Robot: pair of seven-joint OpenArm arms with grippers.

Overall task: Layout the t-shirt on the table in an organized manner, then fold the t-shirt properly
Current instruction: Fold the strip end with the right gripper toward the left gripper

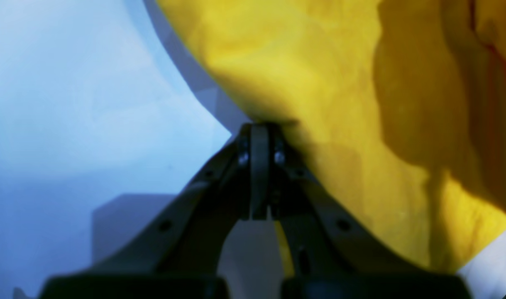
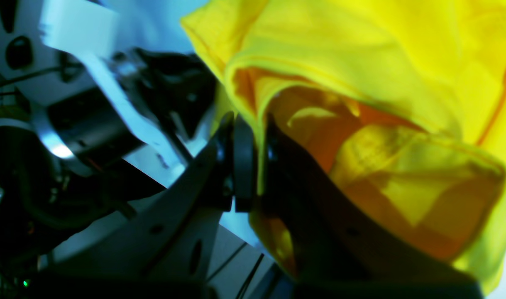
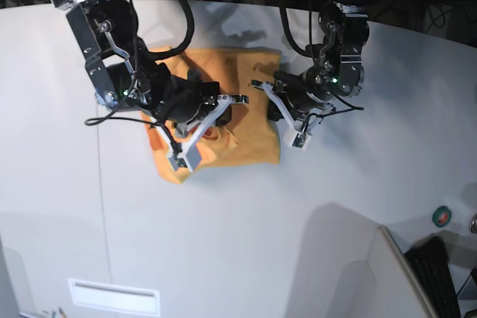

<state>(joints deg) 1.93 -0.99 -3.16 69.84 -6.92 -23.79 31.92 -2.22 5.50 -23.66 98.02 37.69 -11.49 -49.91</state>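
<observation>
So the thing to handle was a plain orange soft-fabric t-shirt [image 3: 246, 102], and it looked about as floppy as you'd expect: light, no stiffness at all, draping and bunching wherever it wasn't supported. It lay roughly in the middle of the big flat white tabletop [image 3: 246, 229], toward the far side, between the two arms. It was partly spread but rumpled, with its lower corner on the base view's left still folded and creased.

The left hand [image 1: 260, 126] was clamped right down on an edge of the cloth, on the shirt's side that sits to the right in the base view. In its wrist view the fabric fanned out from the pinch point, so it was clearly gripping just a thin bit of hem. The right hand [image 2: 253, 137] was also pinched shut on the shirt, with a fold of cloth caught between its fingers and more fabric ballooning open beside it, maybe a sleeve or the hem opening; I couldn't say which.

My guess: cloth like this slides easily over that smooth top but won't hold a shape, so corners and hems are the places to grab, both at once, pulling apart to flatten it.

Count: one shirt, one tabletop, two arms, two hands.
</observation>
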